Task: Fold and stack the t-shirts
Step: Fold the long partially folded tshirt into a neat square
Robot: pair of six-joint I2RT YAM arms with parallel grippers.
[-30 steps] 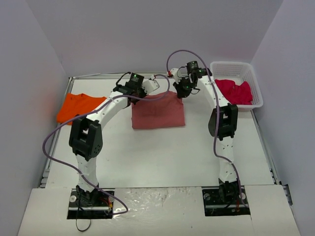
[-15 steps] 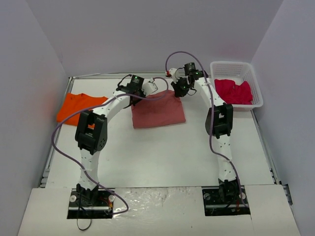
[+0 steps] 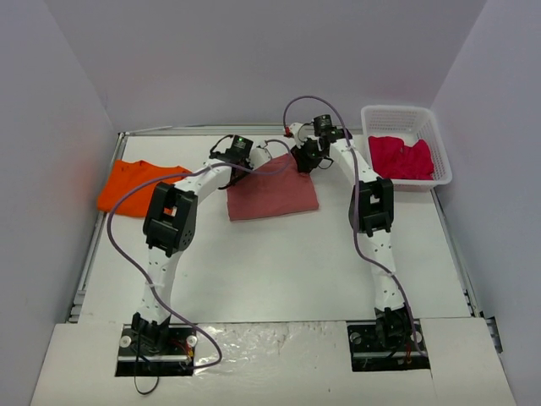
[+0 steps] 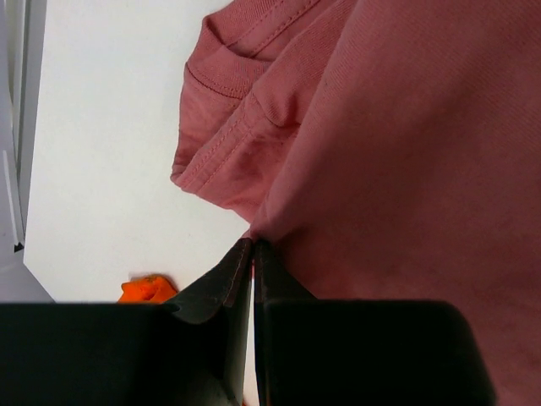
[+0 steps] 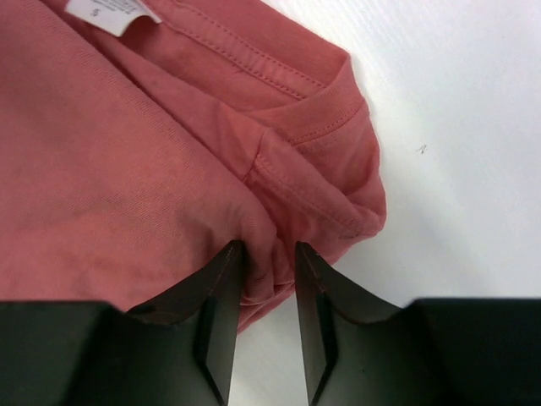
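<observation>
The left pincer (image 4: 253, 247) is fully closed. Its two dark fingertips press together on the edge of the brick-red t-shirt (image 3: 272, 196), which spreads away from the tips across most of the left wrist view. The right pincer (image 5: 269, 251) stands a little open. A narrow gap shows between its fingers, and a bunched fold of the same shirt's edge sits in that gap. Whether the fingers press on the fold cannot be told. A white tag (image 5: 112, 12) lies on the cloth well beyond the right pincer's tips, off to their left in the wrist view.

From above, both pincers are at the shirt's far edge, the left one at its left corner and the right one at its right corner. The folded shirt lies flat on the white table (image 3: 279, 262) on the near side of them. The orange t-shirt (image 3: 135, 186) lies on the table well out to the left of the left pincer. The crimson-pink t-shirt (image 3: 404, 157) is crumpled in a white basket (image 3: 423, 183) to the right of the right pincer.
</observation>
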